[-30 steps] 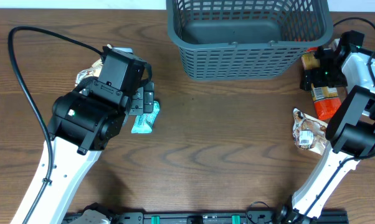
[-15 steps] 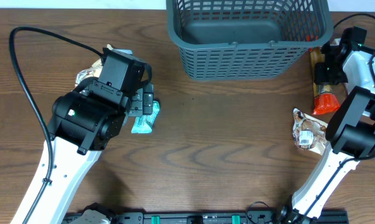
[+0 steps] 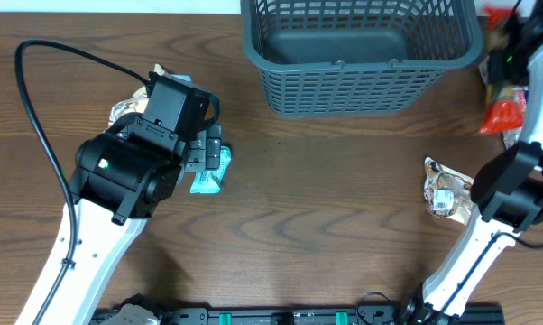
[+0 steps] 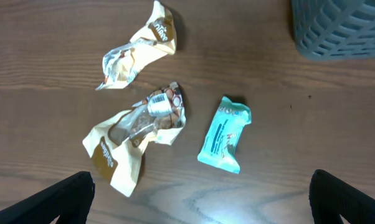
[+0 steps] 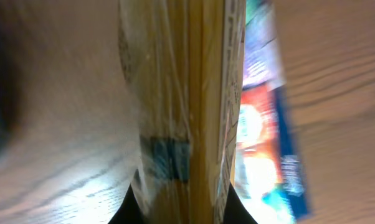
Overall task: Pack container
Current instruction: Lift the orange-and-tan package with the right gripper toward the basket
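Ahead of the left gripper [image 4: 203, 199]: a teal packet [image 4: 225, 134], cream-and-brown wrappers [image 4: 134, 134], brown woodgrain table [image 4: 299, 124]. The right gripper [image 3: 508, 56] grips an orange-red packet [image 3: 504, 116]. The container [image 3: 362, 86] is slate grey-blue lattice.

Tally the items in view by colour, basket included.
Cream-and-brown crumpled wrappers: 3
Teal packet: 1
Orange-red packet: 1
Grey-blue basket: 1
Red, white and blue packet: 1
Total: at least 7
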Tool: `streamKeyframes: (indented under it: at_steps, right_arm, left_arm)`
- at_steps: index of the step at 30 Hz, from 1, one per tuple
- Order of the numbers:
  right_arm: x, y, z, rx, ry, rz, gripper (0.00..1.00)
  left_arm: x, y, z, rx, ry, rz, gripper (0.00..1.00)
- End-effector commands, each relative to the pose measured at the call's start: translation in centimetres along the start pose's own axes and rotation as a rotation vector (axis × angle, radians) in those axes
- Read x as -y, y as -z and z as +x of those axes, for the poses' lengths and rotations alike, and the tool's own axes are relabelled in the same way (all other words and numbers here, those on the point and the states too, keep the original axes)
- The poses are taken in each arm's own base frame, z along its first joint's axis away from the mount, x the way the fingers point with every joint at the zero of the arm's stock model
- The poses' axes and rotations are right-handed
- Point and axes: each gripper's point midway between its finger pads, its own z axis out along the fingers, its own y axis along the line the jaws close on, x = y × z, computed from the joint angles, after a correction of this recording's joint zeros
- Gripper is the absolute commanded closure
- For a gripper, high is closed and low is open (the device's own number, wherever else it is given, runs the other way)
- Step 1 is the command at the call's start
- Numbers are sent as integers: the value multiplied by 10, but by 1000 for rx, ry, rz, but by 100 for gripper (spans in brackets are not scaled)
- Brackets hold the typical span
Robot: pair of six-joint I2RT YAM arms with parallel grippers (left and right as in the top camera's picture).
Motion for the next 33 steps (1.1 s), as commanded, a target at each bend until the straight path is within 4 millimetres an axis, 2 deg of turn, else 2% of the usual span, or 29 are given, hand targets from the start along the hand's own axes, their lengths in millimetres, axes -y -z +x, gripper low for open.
streamKeyframes:
  at_steps: [1,5,8,12,16,19,23,26,30,33]
  right_arm:
    - [28,127,-40,287,-69,53,99]
    - [20,197,-49,445,-74,-24,99]
    - [10,244,-48,546,-71,-87,99]
    - [-7,297,-46,669,-89,-173,99]
    - [-41,342,-48,772,-104,-321,99]
    - [-77,360,-54,804,-106,-434,99]
    - [-137,367,-69,837,-28,-519,99]
    - [-171,357,-81,839,-1,-505,98]
    - [-208,321,-93,789,26,-454,99]
    - [-222,283,-96,719,30,-395,99]
  left_arm:
    - [-3,3,-2,5,4,-7,1]
    - [-3,3,-2,5,4,-7,1]
    - [-3,3,-2,5,4,-7,1]
    - [-3,3,-2,5,4,-6,1]
    - [-3,3,-2,5,4,-7,1]
    - [-3,3,-2,5,4,-7,1]
    - [-3,3,-2,4,4,-7,1]
    - [-4,3,0,-4,0,-10,1]
    - [-5,3,4,-19,-6,-15,1]
    - [-6,3,7,-33,-11,-20,1]
